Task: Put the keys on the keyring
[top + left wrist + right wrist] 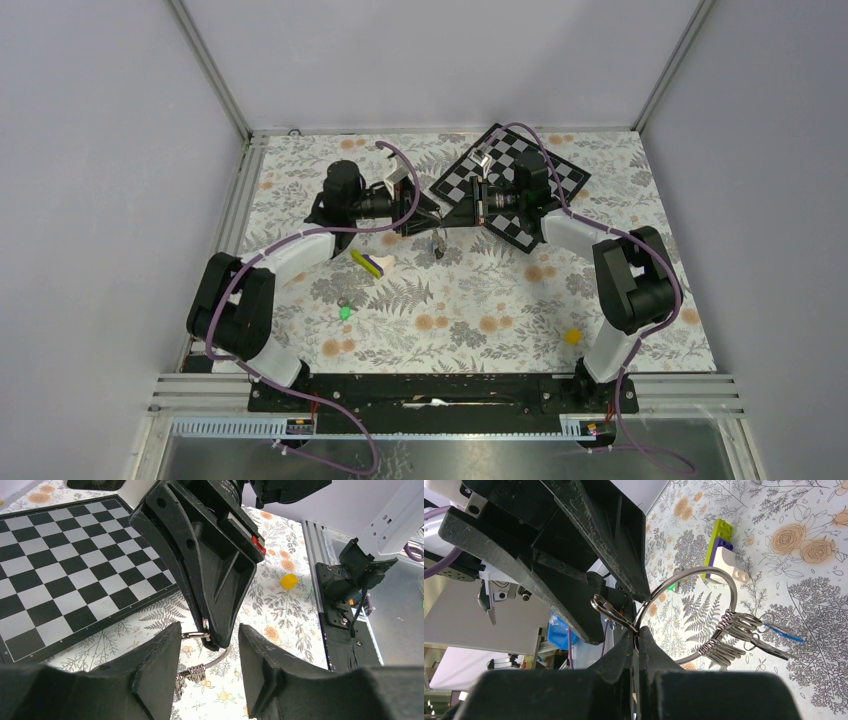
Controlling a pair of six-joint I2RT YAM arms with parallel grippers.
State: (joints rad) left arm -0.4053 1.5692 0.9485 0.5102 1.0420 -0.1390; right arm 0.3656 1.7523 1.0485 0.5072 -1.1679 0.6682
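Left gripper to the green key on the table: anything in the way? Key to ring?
In the top view the wedge block lies roughly on the line from the left gripper to the green key; approaching from above should clear it. Nothing else visible blocks the way to the keyring, held by the right gripper.

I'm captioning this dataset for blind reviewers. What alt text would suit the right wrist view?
The right gripper has its jaws shut on a silver keyring above a floral table, several keys bunched on its far side. The left gripper faces it with jaws parted, and a green, purple and white block lies beyond.
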